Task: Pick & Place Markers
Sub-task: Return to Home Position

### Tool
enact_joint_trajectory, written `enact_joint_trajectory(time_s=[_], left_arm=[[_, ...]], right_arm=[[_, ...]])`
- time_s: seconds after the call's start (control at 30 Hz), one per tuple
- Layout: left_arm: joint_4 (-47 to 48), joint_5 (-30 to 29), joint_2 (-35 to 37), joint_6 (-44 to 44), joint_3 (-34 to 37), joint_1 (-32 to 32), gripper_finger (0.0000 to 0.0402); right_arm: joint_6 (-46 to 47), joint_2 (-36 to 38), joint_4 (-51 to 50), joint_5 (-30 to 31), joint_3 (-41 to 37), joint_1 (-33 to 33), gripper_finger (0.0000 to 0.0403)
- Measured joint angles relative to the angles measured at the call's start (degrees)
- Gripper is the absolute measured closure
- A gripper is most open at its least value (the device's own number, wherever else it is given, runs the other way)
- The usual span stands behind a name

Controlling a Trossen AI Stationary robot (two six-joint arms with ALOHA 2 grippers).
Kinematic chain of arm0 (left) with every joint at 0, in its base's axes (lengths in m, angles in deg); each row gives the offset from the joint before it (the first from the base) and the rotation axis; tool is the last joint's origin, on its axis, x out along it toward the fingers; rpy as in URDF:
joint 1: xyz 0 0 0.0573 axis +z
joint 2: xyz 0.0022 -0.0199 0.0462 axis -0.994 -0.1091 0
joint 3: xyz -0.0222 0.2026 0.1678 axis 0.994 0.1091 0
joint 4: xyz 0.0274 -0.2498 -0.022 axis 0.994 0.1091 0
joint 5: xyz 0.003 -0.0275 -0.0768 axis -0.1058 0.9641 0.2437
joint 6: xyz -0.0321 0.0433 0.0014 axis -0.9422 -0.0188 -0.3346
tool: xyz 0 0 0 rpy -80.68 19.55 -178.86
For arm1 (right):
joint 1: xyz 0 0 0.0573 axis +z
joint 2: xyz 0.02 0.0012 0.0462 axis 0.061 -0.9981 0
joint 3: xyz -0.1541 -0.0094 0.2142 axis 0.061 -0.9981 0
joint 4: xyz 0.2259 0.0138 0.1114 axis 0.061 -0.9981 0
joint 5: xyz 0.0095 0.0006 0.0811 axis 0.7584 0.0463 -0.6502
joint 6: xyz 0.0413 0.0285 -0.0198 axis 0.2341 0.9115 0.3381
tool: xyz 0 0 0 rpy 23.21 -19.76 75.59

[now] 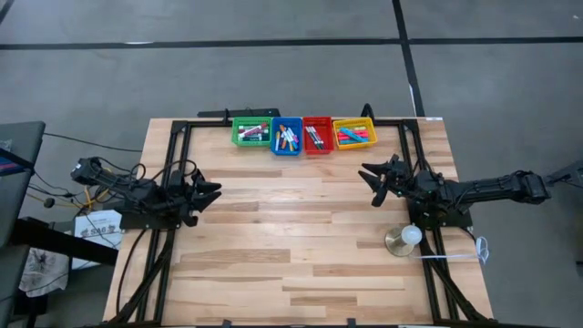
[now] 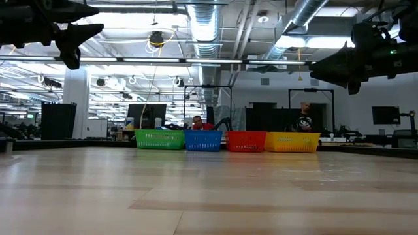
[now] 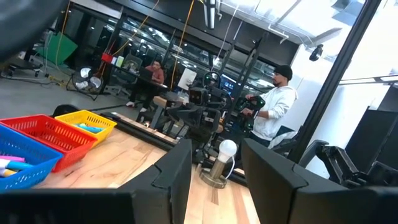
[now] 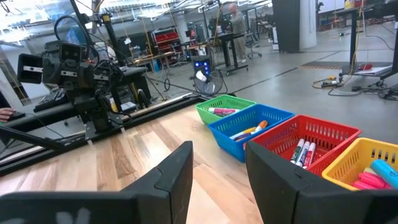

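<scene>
Near the left edge of the pale, plank-grained wooden worktop (image 1: 301, 264) the left hand (image 1: 217, 191) hovers, dark fingers parted and empty. Along the far edge stand mesh-walled plastic bins side by side: green bin (image 1: 234, 133), blue bin (image 1: 286, 153), red bin (image 1: 317, 151), yellow bin (image 1: 355, 146). The short thin markers (image 1: 288, 138) lie inside them. Broad open boards separate the hands. The right hand (image 1: 369, 185) hangs near the right edge, likewise spread and empty, beside a white ball on a round brass base (image 1: 405, 239).

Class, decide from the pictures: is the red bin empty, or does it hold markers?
Not empty. The red bin holds several markers, seen lying inside it in the high and right wrist views.
</scene>
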Motion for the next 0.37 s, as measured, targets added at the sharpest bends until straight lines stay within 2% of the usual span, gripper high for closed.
enact_joint_trajectory(time_s=[0.37], left_arm=[[0.0, 0.0, 0.0, 0.0, 0.0, 0.0, 0.0262]], right_arm=[[0.0, 0.0, 0.0, 0.0, 0.0, 0.0, 0.0268]])
